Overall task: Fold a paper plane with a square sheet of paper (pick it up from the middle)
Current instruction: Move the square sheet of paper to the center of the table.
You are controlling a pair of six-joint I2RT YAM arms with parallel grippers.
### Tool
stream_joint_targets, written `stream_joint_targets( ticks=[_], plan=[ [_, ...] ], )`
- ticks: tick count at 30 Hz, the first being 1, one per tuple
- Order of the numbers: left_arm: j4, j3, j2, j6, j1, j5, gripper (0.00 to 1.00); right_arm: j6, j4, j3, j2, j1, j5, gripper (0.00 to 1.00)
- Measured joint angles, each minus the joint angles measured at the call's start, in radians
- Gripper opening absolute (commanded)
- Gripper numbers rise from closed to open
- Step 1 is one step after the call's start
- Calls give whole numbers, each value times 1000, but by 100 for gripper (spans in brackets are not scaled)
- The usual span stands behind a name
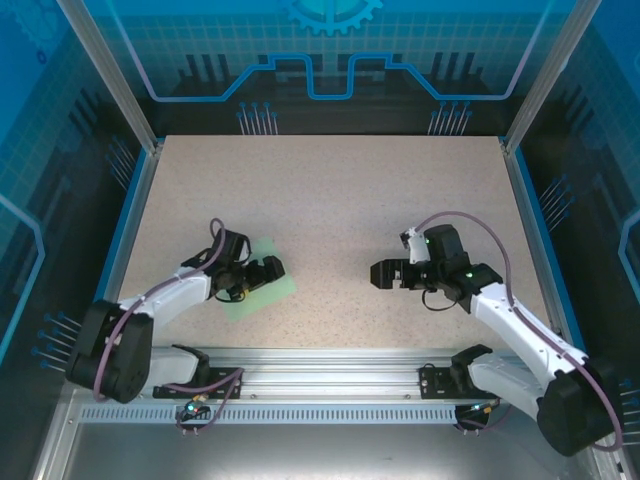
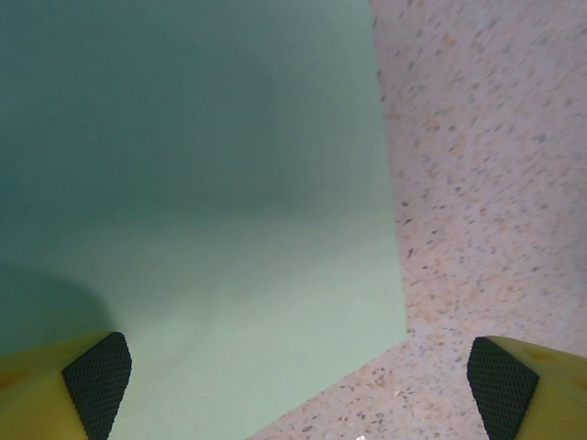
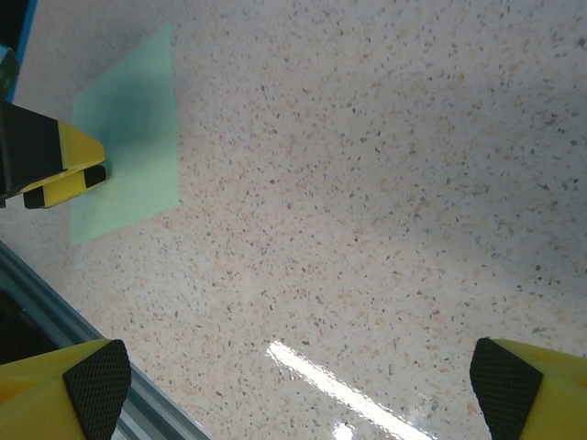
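Lying flat on the speckled table [image 1: 330, 200] at the near left, the square sheet of paper [image 1: 284, 288] is judged to be very light, thin and limp. It is likely to be creased by a careless pinch and slid along the smooth top by a sideways push. No raised edge is offered, so a hold is best taken at the middle, as the task asks, with both fingertips pressed down and drawn together until a small ridge is bunched between them.

The left gripper [image 1: 268, 274] is held directly above the sheet, jaws spread wide and nothing between them. The right gripper [image 1: 380, 275] is likewise wide open over bare table, well apart to the right.

In the top view the sheet's middle is masked by the left gripper. In the left wrist view its unmarked surface, a straight edge and one corner are laid out plainly, with one pad [image 2: 96, 378] over paper and the other over table. In the right wrist view the sheet is seen obliquely, beneath the left gripper's yellow fingers.
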Motion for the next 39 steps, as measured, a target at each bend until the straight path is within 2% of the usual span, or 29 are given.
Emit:
stream_joint_targets(
  ticks=[5, 9, 19, 26, 32, 36, 39],
  plan=[
    [35, 85, 129, 0, -62, -2, 99, -4, -17, 14, 70, 18, 52, 99],
    [86, 156, 226, -11, -120, -4, 99, -11, -45, 14, 69, 19, 101, 99],
    [159, 367, 441, -18, -289, -22, 99, 22, -140, -32, -38, 1, 230, 100],
    [158, 525, 562, -18, -384, -23, 98, 55, -191, -74, -127, -40, 233, 99],
    [116, 518, 527, -18, -416, -33, 99, 60, -192, -71, -123, -46, 184, 99],
    [53, 449, 361, -14, -417, -109, 98, 76, -132, -55, -63, -34, 113, 100],
    [24, 384, 190, -13, -407, -175, 98, 89, -90, 7, 37, 24, 92, 99]
  ],
)
